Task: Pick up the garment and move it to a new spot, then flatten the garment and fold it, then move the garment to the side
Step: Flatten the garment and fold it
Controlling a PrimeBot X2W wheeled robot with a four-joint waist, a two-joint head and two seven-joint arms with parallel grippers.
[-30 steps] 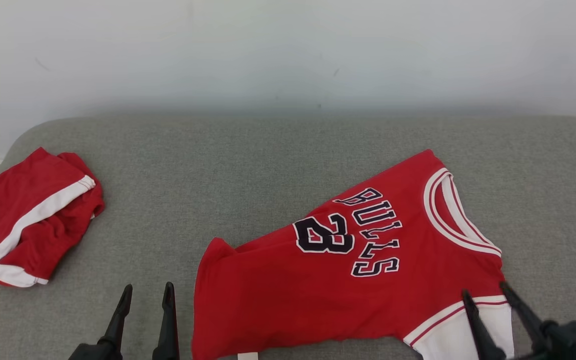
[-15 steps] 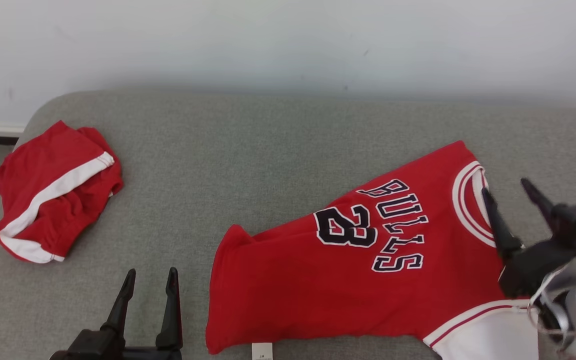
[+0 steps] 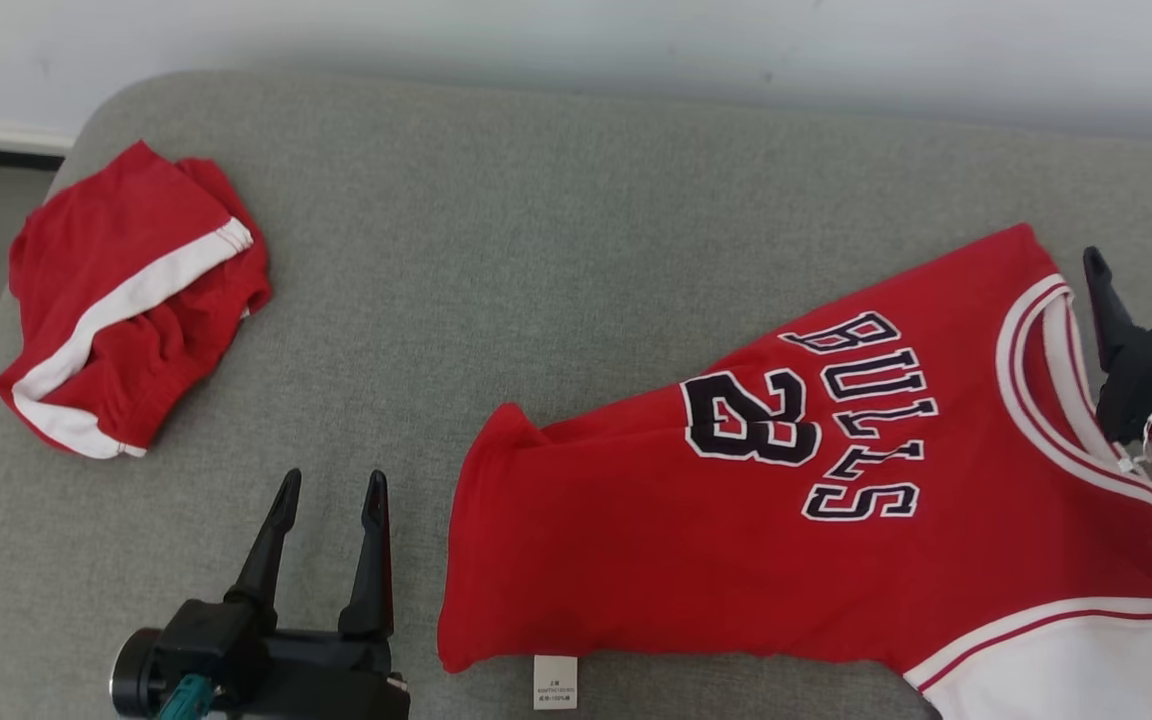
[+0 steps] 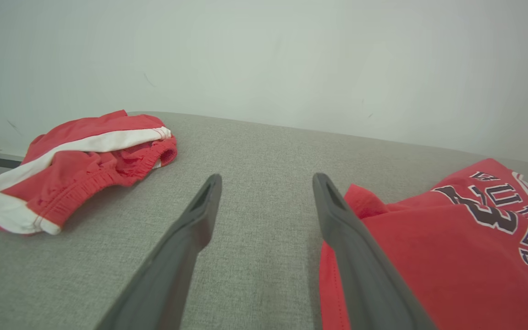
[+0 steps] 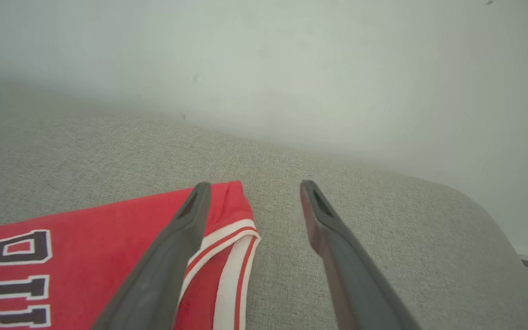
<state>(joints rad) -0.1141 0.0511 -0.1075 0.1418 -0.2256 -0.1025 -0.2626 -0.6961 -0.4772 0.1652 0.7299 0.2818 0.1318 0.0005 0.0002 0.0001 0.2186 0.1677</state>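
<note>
1. Location: the red sleeved basketball jersey (image 3: 736, 540), with black "BULLS 23" lettering and white trim, lies mostly flat on the right half of the grey woven-fabric cushion (image 3: 536, 250). Its neckline (image 3: 1036, 390) faces the robot's right and its hem faces left.
2. Left gripper (image 3: 331, 478): fingers spread wide, holding nothing, just beside the hem edge.
3. Right gripper (image 3: 1136, 250): fingers spread wide, holding nothing, beside the neckline. The right wrist view shows the shoulder corner (image 5: 234, 197) near the inner finger.
4. Also present: crumpled red shorts with a white stripe (image 3: 126, 300), well apart at the far left.
5. Assessment: the pick-up appears not yet made.
6. Recommendation: lower each pair of fingers over its nearest edge and pinch both fabric layers, not the trim alone. Lift the 2 ends together, keeping the cloth lightly taut. Avoid the small white care label (image 3: 554, 682).
</note>
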